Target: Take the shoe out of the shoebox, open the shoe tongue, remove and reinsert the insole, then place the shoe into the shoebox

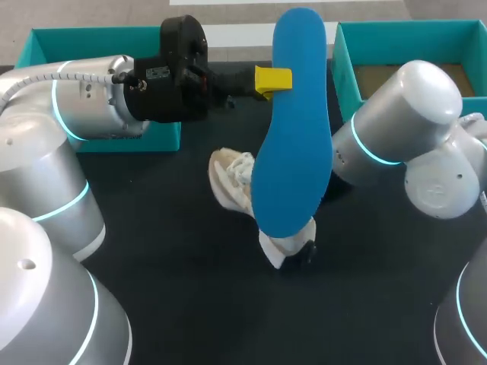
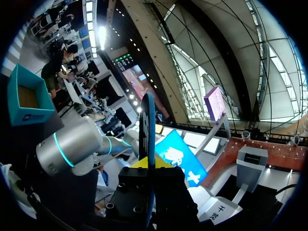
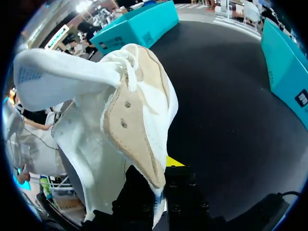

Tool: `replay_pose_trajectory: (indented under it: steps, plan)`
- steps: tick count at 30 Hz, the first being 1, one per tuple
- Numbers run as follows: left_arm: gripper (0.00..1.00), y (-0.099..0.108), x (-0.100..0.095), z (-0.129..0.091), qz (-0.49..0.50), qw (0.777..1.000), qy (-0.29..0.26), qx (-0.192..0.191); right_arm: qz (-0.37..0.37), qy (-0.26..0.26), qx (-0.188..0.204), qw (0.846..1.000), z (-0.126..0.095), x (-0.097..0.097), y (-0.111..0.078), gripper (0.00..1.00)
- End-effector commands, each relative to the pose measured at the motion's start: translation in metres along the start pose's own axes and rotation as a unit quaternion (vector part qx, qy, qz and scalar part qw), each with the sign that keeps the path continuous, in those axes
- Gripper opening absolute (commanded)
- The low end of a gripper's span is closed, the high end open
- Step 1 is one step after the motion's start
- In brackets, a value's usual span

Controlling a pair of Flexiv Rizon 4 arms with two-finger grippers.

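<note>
A long blue insole (image 1: 293, 122) hangs above the table's middle, and my left gripper (image 1: 274, 80) is shut on its edge near the upper end. In the left wrist view the insole (image 2: 147, 130) stands edge-on between the yellow tips of that gripper (image 2: 148, 164). Below and behind it is the white shoe (image 1: 234, 179), lifted and tilted. My right gripper (image 3: 161, 175) is shut on the shoe's (image 3: 130, 115) side wall. The tan outer panels show and the tongue is folded back. In the head view the insole hides the right gripper.
One teal shoebox (image 1: 91, 42) stands at the back left, partly behind my left arm. A second teal box (image 1: 411, 53) is at the back right, beside my right arm (image 1: 403, 114). The black table (image 1: 167, 251) spreads under the shoe.
</note>
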State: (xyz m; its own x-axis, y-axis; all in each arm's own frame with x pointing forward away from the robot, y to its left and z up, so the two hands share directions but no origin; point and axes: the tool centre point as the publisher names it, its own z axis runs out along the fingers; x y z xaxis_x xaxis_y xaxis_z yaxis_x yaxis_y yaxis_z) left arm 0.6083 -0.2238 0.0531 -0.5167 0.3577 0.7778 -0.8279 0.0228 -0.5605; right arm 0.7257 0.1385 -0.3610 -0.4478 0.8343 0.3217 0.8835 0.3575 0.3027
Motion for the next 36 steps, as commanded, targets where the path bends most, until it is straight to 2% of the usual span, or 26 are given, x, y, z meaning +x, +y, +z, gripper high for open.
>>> replay_pose_trajectory:
  steps: [1, 5, 9, 10, 21, 36]
  plan:
    - [0.00, 0.001, 0.000, 0.000, 0.000, 1.000, 0.000, 0.001, 0.074, -0.026, -0.006, 0.997, 0.002, 0.011, -0.002, 0.00]
    - [0.00, 0.001, 0.000, 0.000, 0.000, 1.000, 0.000, 0.001, 0.129, -0.038, 0.003, 0.991, 0.009, 0.015, -0.005, 0.00]
    - [0.00, 0.001, 0.000, 0.000, 0.000, 1.000, 0.000, 0.001, 0.189, -0.056, -0.004, 0.980, 0.011, 0.019, -0.010, 0.00]
    - [0.00, 0.001, 0.000, 0.000, 0.000, 1.000, 0.000, 0.001, 0.208, -0.078, -0.016, 0.975, 0.011, 0.018, -0.012, 0.00]
    - [0.00, 0.001, 0.000, 0.000, 0.000, 1.000, 0.000, 0.001, 0.206, -0.055, -0.004, 0.977, 0.033, 0.024, -0.009, 0.00]
    - [0.00, 0.001, 0.000, 0.000, 0.000, 1.000, 0.000, 0.001, 0.274, -0.075, -0.022, 0.959, 0.054, 0.033, -0.018, 0.00]
